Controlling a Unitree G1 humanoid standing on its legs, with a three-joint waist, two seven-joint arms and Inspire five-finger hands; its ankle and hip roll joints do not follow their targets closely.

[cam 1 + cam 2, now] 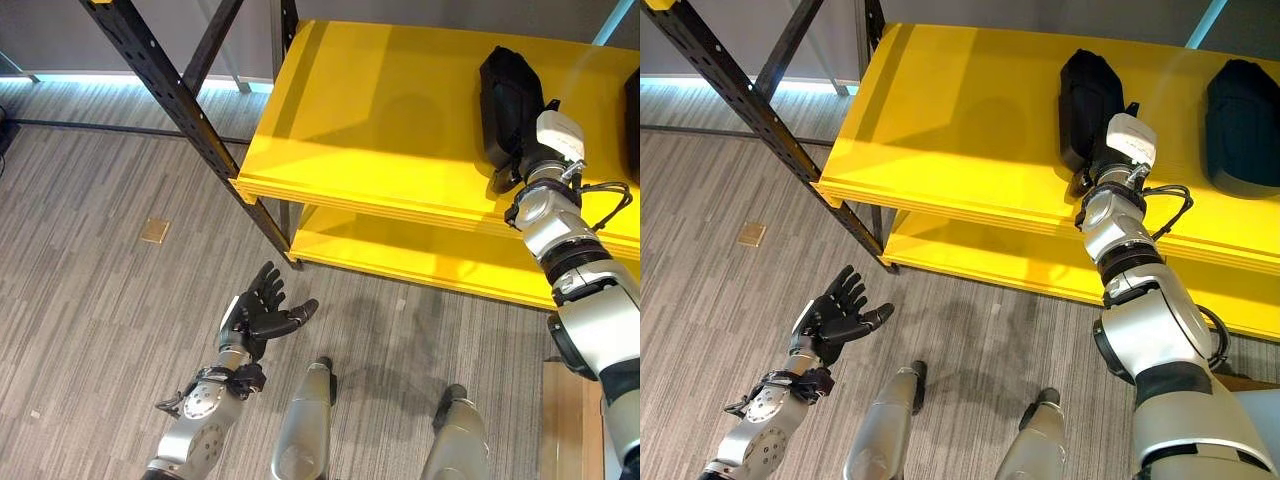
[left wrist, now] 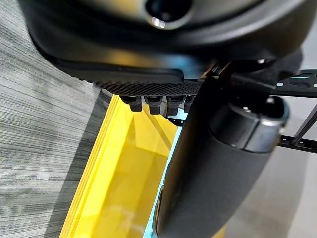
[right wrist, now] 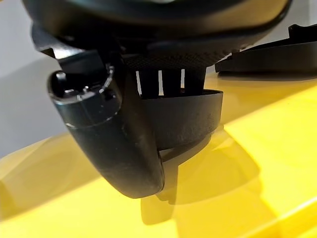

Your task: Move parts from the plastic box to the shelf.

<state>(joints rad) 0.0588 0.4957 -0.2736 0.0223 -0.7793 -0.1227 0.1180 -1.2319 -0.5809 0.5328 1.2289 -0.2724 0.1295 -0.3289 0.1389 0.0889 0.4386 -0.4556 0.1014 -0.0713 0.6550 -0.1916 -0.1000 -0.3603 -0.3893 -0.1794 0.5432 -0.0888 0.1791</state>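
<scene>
On the yellow shelf [image 1: 970,110] the right hand [image 3: 124,124] has its fingers [image 3: 171,82] wrapped around a black part [image 1: 1085,100] that rests on the top board. Another black part [image 1: 1243,125] lies well apart. Low above the carpet [image 1: 80,290], the left hand [image 1: 262,318] hangs released, holding nothing.

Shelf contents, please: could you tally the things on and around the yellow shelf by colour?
Black parts on the top board: 2
Yellow shelf boards: 2
Black frame posts: 2
Total: 6
The right hand is curled round one black part; the left hand is open.
</scene>
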